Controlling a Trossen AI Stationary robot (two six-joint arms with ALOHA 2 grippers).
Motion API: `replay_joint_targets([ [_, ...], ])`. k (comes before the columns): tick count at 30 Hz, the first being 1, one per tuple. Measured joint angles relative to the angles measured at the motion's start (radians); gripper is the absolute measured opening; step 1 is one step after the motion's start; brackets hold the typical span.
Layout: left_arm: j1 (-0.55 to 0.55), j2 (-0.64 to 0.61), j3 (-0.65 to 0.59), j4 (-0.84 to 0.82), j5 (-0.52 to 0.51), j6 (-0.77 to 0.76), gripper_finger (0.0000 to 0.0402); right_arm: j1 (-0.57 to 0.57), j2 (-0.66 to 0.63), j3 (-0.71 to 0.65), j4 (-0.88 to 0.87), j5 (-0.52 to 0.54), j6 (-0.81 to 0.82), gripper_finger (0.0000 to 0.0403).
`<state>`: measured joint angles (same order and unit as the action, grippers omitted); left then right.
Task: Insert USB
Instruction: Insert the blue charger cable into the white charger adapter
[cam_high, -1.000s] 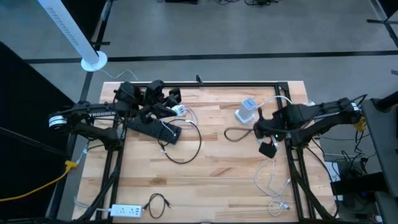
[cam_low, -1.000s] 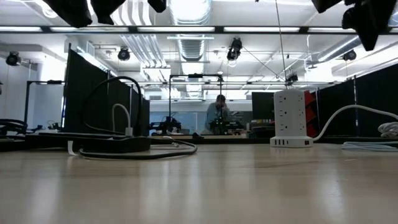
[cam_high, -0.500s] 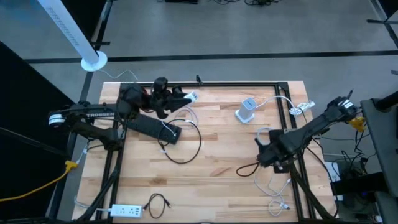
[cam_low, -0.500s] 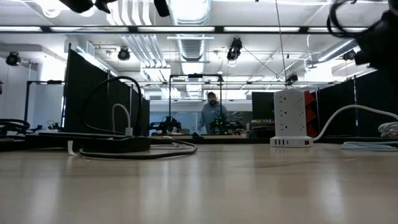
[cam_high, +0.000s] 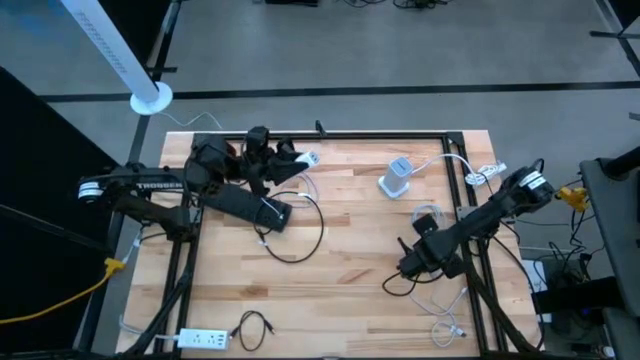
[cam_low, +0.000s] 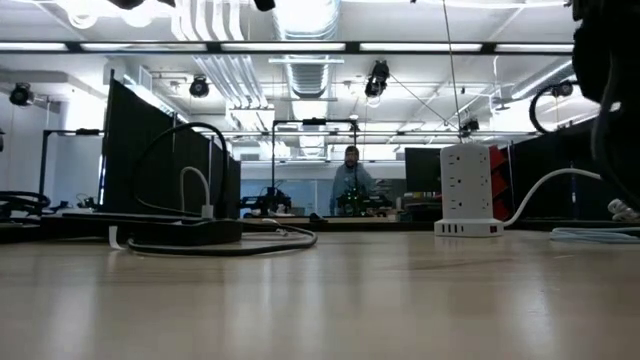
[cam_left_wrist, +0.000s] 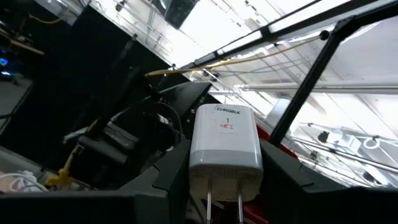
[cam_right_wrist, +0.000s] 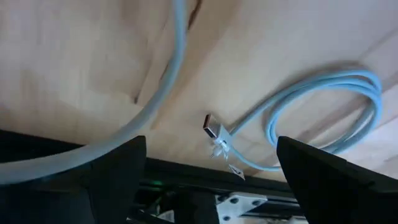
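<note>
Spread wide, the right gripper (cam_high: 412, 262) hovers over the coiled white USB cable (cam_right_wrist: 323, 112); the left gripper (cam_left_wrist: 225, 186) pinches the white wall charger (cam_left_wrist: 225, 146). A misjudged descent could nudge the plug aside.

Light wood table (cam_high: 340, 290), dark frame round edge. Black power strip (cam_high: 246, 205) lying angled at far left, black cable (cam_high: 300, 240) looping from it toward middle. White tower socket (cam_high: 396, 176) standing upright at far centre-right, white cord (cam_high: 450, 160) running off to right edge. White power strip (cam_high: 204, 340) at near left corner, small black cable (cam_high: 252, 327) coiled just beside it. White USB cable (cam_high: 440, 315) coiled at near right corner, plug end bare on wood.
</note>
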<state>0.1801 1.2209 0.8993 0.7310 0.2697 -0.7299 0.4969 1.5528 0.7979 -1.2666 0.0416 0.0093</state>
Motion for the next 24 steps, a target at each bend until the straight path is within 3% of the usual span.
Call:
replay_joint_targets([
  [6,-0.066,0.0,0.0,-0.06,0.001,0.05,0.0129,-0.017,0.039,0.0,0.003,-0.047,-0.028,0.0276],
  [18,-0.14,-0.033,0.0,-0.088,0.002,0.122,0.0129,-0.139,0.128,0.011,0.028,-0.031,-0.036,0.0021],
  [24,-0.136,-0.079,0.0,-0.159,0.001,0.164,0.0129,-0.203,0.075,0.125,0.083,0.083,0.043,0.0009],
])
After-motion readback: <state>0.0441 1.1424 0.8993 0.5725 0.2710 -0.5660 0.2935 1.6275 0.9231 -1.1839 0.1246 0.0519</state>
